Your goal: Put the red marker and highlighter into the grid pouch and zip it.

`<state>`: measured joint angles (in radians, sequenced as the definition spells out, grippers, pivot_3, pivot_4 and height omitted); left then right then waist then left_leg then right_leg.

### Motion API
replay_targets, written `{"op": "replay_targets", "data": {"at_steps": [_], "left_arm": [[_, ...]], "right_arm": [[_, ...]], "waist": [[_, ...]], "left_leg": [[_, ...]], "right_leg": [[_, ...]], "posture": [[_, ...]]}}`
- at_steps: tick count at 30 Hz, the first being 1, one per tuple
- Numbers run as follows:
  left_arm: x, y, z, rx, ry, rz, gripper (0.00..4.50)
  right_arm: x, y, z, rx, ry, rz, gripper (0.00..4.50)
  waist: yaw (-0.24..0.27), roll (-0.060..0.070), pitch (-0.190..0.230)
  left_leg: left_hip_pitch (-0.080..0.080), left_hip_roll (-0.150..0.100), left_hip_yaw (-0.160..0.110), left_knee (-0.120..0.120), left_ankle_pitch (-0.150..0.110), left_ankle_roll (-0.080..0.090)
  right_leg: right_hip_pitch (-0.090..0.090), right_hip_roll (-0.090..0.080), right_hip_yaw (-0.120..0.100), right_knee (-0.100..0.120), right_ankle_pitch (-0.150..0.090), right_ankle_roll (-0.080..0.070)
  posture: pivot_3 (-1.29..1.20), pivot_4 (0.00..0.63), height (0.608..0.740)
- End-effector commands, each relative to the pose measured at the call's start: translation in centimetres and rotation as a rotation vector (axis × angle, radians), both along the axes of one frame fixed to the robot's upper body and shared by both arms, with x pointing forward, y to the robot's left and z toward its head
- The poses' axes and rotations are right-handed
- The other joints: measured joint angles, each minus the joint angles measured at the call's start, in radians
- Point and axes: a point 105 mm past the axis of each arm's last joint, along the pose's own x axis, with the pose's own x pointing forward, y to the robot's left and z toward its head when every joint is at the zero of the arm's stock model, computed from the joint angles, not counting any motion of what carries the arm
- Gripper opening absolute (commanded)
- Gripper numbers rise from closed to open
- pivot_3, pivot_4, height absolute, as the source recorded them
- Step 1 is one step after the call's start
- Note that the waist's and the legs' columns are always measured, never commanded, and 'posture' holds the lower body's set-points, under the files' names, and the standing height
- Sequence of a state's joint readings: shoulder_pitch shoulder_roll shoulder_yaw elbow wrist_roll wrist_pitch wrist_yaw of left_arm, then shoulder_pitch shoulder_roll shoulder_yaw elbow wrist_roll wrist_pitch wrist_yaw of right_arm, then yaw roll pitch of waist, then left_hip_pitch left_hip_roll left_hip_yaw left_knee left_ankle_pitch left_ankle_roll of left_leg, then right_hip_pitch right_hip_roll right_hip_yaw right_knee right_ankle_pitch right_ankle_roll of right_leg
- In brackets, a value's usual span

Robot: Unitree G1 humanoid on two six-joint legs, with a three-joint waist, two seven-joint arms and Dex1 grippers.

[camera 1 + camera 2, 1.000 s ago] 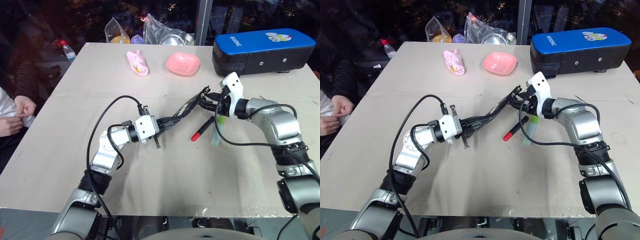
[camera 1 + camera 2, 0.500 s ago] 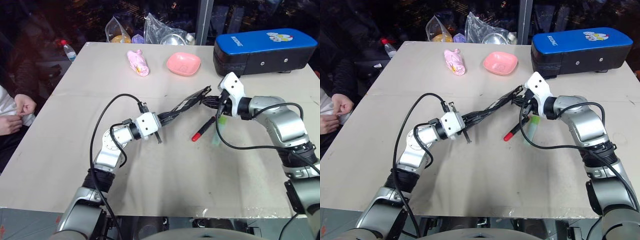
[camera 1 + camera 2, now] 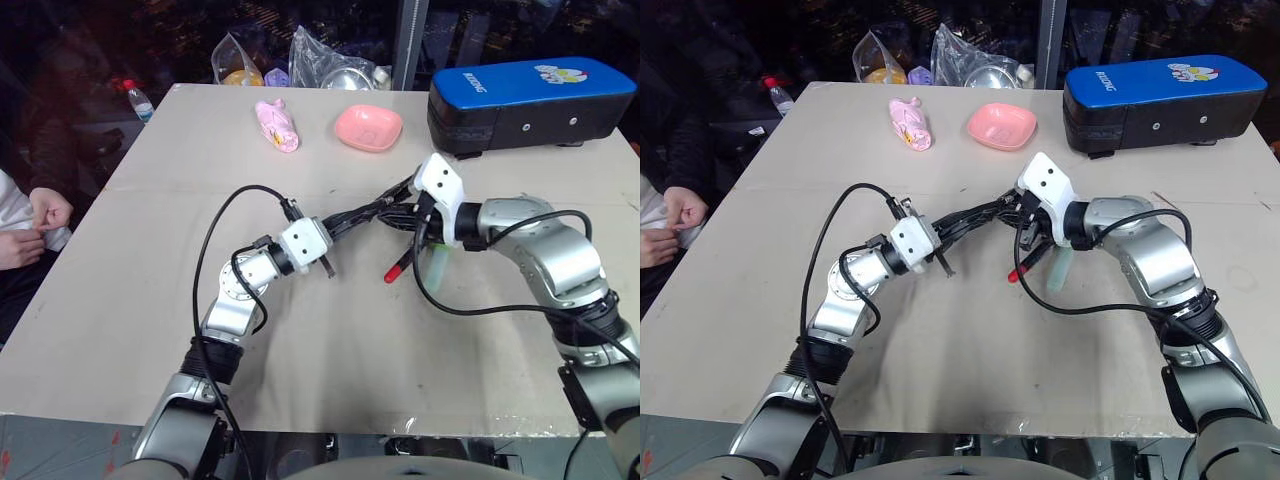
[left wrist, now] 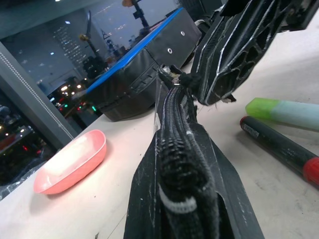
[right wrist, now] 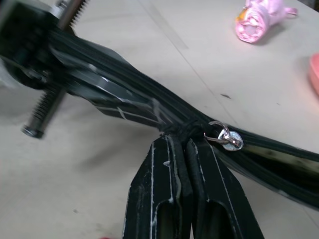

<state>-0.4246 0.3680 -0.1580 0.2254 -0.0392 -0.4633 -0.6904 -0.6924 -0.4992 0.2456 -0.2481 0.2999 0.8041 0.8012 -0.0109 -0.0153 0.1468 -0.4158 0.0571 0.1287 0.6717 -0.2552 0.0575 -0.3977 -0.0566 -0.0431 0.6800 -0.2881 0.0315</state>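
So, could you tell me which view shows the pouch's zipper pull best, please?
The right wrist view: the zipper pull hangs in plain sight beside the shut right gripper on the grid pouch. The eye views show the pouch as a dark strip; the left wrist view shows its edge.

A pale beige bench (image 3: 120,300) is seen under even light. Behind its far edge the room is dark, crossed by a grey upright post (image 3: 410,40). Distant lights are reflected in dark glass (image 4: 60,74).

Matt woven grid pouch (image 5: 114,97), shiny metal zipper pull (image 5: 227,138), seemingly glossy plastic highlighter (image 4: 291,112).
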Motion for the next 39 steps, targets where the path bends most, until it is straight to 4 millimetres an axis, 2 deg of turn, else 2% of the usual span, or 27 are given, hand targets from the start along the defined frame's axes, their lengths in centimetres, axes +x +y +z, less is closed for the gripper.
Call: {"op": "replay_targets", "data": {"at_steps": [1,8,10,13,16,20,24,27,29,31,34,39], "left_arm": [[-0.1,-0.6,1.0,-0.017,-0.039,-0.006,0.0],[0.0,-0.8,0.9,-0.021,-0.038,-0.004,0.0],[0.1,-0.8,1.0,-0.023,-0.039,0.003,0.0],[0.1,-0.7,1.0,-0.024,-0.041,0.009,0.0],[0.0,-0.6,1.2,-0.025,-0.039,0.003,0.0],[-0.3,-0.6,1.5,-0.019,-0.041,-0.021,0.0],[-0.6,-0.4,1.8,-0.005,-0.045,-0.038,0.0],[-0.7,-0.5,1.8,0.002,-0.045,-0.049,0.0],[-0.7,-0.5,1.8,0.003,-0.046,-0.049,0.0],[-0.6,-0.5,1.8,0.003,-0.047,-0.047,0.0],[-0.6,-0.3,1.8,-0.001,-0.048,-0.039,0.0],[-0.9,-0.3,1.7,0.002,-0.047,-0.045,0.0]], "right_arm": [[-1.6,2.2,1.7,0.025,-0.057,0.099,0.09],[-3.6,4.3,2.2,0.054,-0.024,0.178,0.09],[-3.8,4.0,2.2,0.056,-0.014,0.18,0.09],[-3.6,2.4,2.3,0.036,-0.011,0.164,0.09],[-3.0,-0.1,3.3,0.007,-0.013,0.124,0.91],[-1.5,-2.1,5.3,0.057,-0.04,0.021,2.74],[0.6,-3.1,6.2,0.134,-0.034,-0.086,2.74],[2.0,-3.0,5.8,0.196,0.006,-0.154,1.77],[2.8,-3.2,4.3,0.171,0.035,-0.193,0.79],[3.5,-3.8,2.8,0.126,0.048,-0.231,0.02],[4.1,-4.6,1.2,0.074,0.063,-0.277,0.02],[4.4,-4.3,1.0,0.07,0.055,-0.271,0.02]], "waist": [[0.0,0.0,0.0],[-0.001,0.0,0.0],[-0.001,0.0,0.0],[0.002,0.0,0.0],[0.002,0.0,0.0],[-0.005,0.0,0.0],[-0.005,0.0,0.0],[-0.003,0.0,0.0],[-0.001,0.0,0.0],[0.002,0.0,0.0],[0.001,0.0,0.0],[-0.003,0.0,0.001]], "left_leg": [[0.0,0.0,0.0,0.0,0.0,0.0],[0.0,0.0,0.0,0.0,0.0,0.0],[0.0,0.0,0.0,0.0,0.0,0.0],[0.0,0.0,-0.001,0.0,0.0,0.0],[-0.001,-0.001,-0.001,0.0,0.0,0.0],[0.0,-0.001,-0.001,0.0,0.0,0.001],[0.0,0.0,-0.001,-0.002,0.0,0.0],[0.0,0.0,0.0,-0.002,0.0,0.0],[0.0,-0.001,0.0,-0.002,0.0,0.0],[0.0,-0.001,0.0,-0.002,0.0,0.0],[-0.001,-0.002,0.001,-0.002,0.0,0.001],[0.0,-0.001,0.001,-0.002,0.0,0.001]], "right_leg": [[0.0,0.0,0.0,0.0,0.0,0.0],[0.0,0.0,0.0,0.0,0.0,0.0],[0.0,0.0,0.0,0.0,0.0,0.0],[0.0,0.0,0.0,0.0,0.0,0.0],[0.0,-0.001,-0.001,-0.001,0.0,0.0],[0.0,-0.006,-0.001,-0.001,0.0,0.0],[0.0,-0.005,-0.001,0.0,0.0,0.0],[0.0,-0.006,-0.001,-0.001,0.0,0.0],[0.0,-0.006,-0.001,-0.001,0.0,0.0],[0.0,-0.006,-0.002,-0.001,0.0,0.0],[0.0,-0.006,-0.003,-0.002,0.0,0.0],[-0.001,-0.006,-0.002,-0.001,0.0,0.0]], "posture": [[0.0,0.15,0.74],[0.0,0.15,0.74],[0.0,0.15,0.74],[0.0,0.15,0.74],[0.0,0.15,0.74],[0.0,0.15,0.74],[0.0,0.15,0.74],[0.0,0.15,0.74],[0.0,0.15,0.74],[0.0,0.15,0.74],[0.0,0.15,0.74],[0.0,0.15,0.74]]}}
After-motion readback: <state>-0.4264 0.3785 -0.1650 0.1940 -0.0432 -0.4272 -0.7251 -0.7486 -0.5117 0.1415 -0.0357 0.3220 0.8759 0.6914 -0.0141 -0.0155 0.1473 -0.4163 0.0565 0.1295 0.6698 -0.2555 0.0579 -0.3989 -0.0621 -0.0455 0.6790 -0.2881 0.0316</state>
